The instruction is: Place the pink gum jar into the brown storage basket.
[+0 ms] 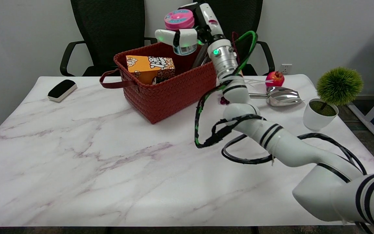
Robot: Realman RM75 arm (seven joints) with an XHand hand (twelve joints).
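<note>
**Pink jar held in the air above the basket**

A white marble-patterned table stands before a pale wall, with two black mesh office chairs behind it and a wall socket at the right. The orange box inside the brown storage basket carries dark lettering too tilted to read; the jar's label is too small to make out. The pink gum jar has a bright pink lid with a blue ring on top and a clear body with a pale label. The right hand grips it, fingers wrapped around its body, in the air over the basket's rear right part.
</note>
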